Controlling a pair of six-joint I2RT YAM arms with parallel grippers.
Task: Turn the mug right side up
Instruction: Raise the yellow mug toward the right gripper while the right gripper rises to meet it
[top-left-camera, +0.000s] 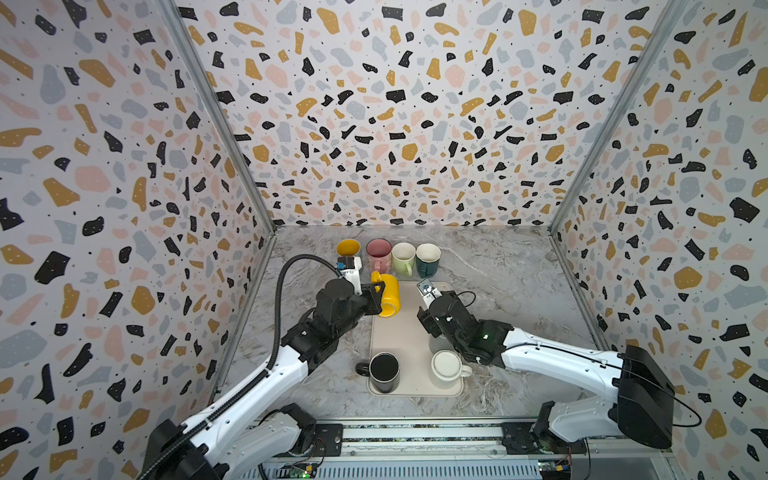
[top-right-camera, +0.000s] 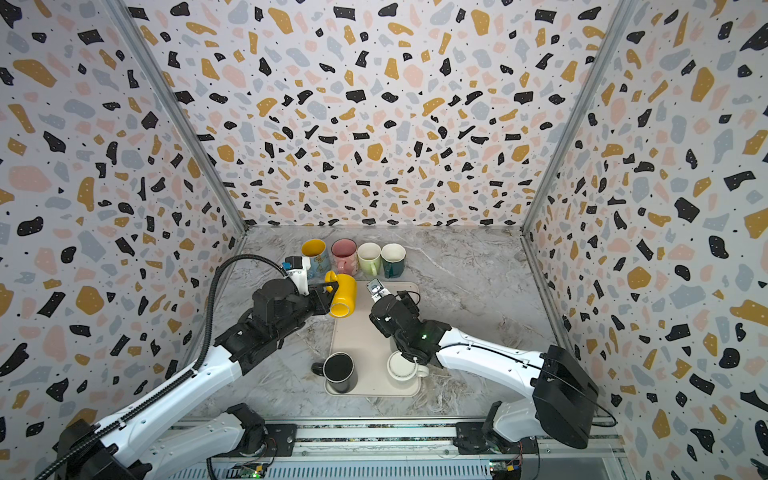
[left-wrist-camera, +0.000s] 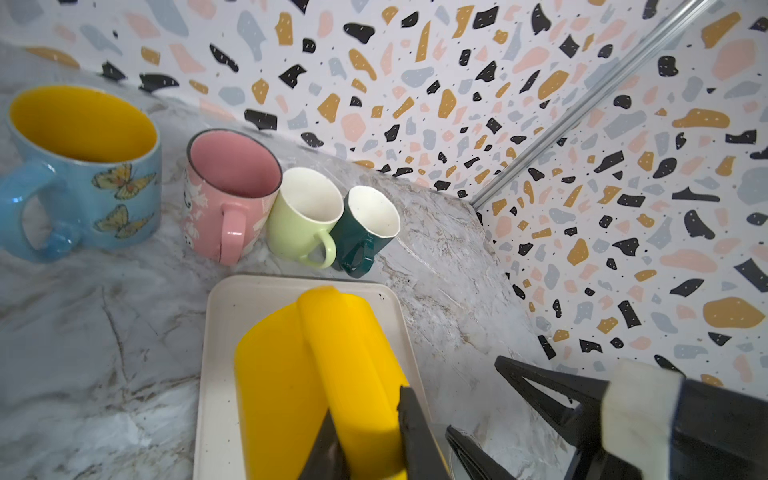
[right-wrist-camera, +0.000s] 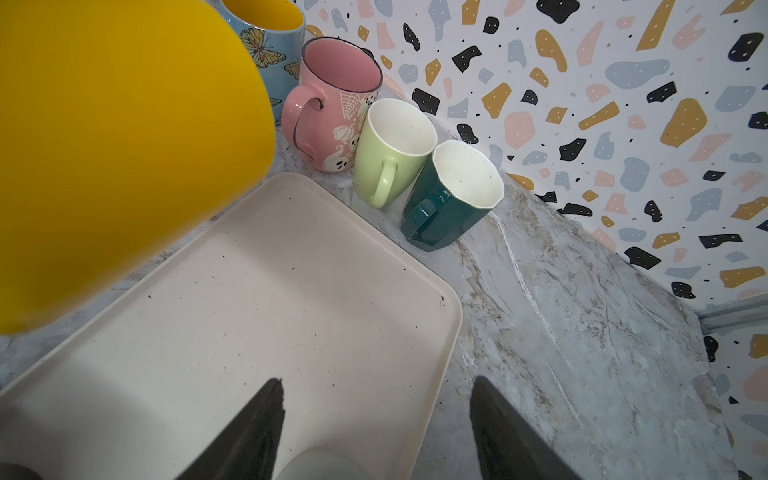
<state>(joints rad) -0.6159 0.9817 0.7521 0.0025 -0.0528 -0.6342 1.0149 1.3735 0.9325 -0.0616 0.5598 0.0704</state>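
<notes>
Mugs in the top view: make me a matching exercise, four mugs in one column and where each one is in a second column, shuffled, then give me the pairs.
Column one
1. yellow mug
2. pink mug
3. black mug
4. dark green mug

Column two
A. right end of the back row
B. on the tray, near left corner
C. held by its handle in the left pincer
D. between the blue butterfly mug and the light green mug

Pairs: 1-C, 2-D, 3-B, 4-A
</notes>
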